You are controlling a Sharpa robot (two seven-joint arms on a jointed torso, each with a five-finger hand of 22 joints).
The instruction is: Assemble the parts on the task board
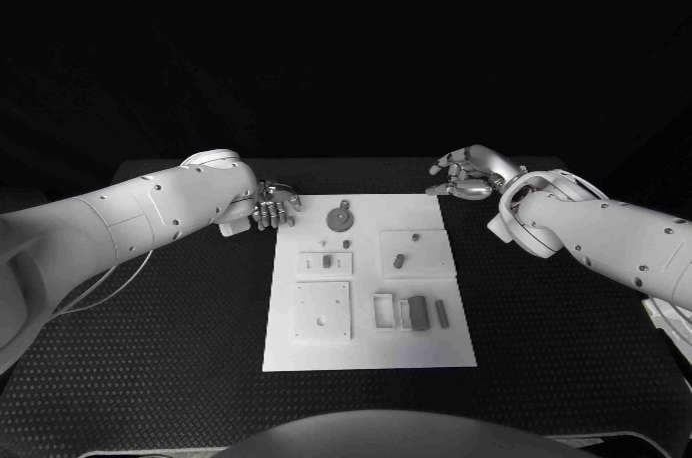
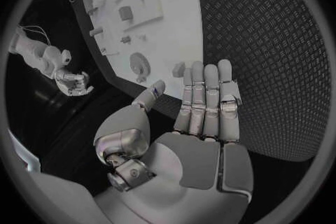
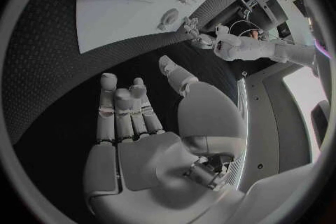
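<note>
Robot hands (image 1: pixel 274 206) (image 1: pixel 464 176) empty, task board (image 1: pixel 368 348) lengthwise front-to-back

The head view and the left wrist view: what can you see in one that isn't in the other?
The head view alone takes in the whole task board, including the near rows: the square plate and the dark upright pieces by the frame.

The left wrist view alone gives the palm side of the left hand, fingers straight and together, holding nothing, over the black mat.

Both share the board's far end with the round disc part, the left hand, and the right hand, which is empty.
</note>
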